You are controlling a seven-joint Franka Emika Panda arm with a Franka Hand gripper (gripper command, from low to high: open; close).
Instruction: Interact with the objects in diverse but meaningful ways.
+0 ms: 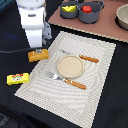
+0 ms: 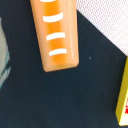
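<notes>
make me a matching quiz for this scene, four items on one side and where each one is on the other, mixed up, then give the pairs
Items:
1. cheese wedge
2. tomato
3. bread loaf
4. butter block

Places:
A. on the dark table, off the placemat, toward the exterior view's left
B. in the pot nearer the exterior view's right
C. at the placemat's edge, below the claw
D. in the pot nearer the exterior view's left

Pairs: 1-D, 2-B, 3-C, 4-A
</notes>
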